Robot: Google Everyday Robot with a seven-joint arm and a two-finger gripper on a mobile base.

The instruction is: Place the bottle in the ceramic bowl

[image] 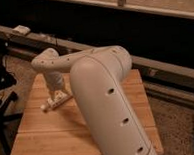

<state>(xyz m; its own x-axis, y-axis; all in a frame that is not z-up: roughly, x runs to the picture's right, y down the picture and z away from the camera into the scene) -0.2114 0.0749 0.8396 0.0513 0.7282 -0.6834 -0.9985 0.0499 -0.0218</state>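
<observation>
Arm casing (108, 108), pale and dotted with dark holes, filled the nearest ground and rose over the right half of the wooden table (47, 140), hiding much of that side. From there the arm bent across to the table's left half and turned downward at a rounded joint.

On the table's left half, about midway between its front and back edges, the bottle (53, 102) lay on its side on the bare planks, whitish and slim, one end pointing toward the table's left edge. The gripper (59, 90) hung directly over the bottle's other end, perhaps touching it, though the contact could not be made out; whether the claw was open, closed or gripping, I cannot tell.

Off the table's left edge stood a black stand (1, 106). Beyond the table's far edge ran a long dark rail (160, 70), and farther back, past the table's far left corner, a small white object (22, 30) sat on a ledge.
</observation>
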